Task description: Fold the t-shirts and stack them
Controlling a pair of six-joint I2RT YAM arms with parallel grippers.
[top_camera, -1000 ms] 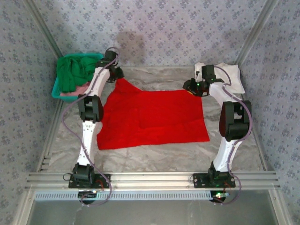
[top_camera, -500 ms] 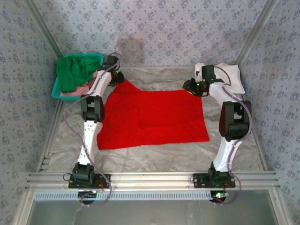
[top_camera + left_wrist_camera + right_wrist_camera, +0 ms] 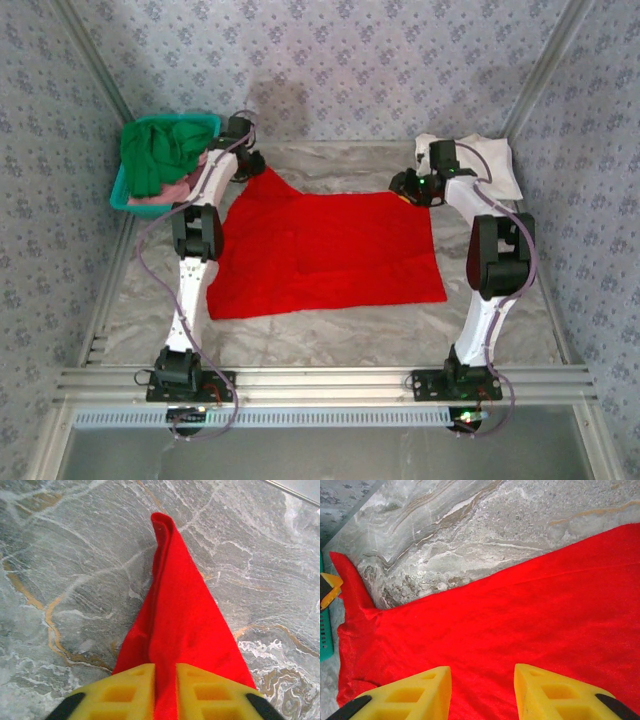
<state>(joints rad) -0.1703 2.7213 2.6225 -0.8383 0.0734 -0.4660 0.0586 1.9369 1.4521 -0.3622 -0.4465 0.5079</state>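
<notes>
"Left wrist: grip good?"
"Yes, my left claw (image 3: 165, 690) pinches the red t-shirt (image 3: 180, 625) corner, flat on the bench (image 3: 75, 580). Right claw (image 3: 482, 695) spread above the cloth; I'd pinch there too, then lift level."

The red t-shirt (image 3: 330, 250) lies spread flat, its far-left corner drawn into a peak, a white t-shirt (image 3: 497, 165) rumpled far right, a green t-shirt (image 3: 155, 150) heaped over a pink t-shirt (image 3: 176, 190) far left.

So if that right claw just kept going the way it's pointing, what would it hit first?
The red t-shirt: the right claw points down at the cloth spread on the marble table, fingers apart, with nothing in between. Depth is hard to judge, so it may be nearly touching.
</notes>
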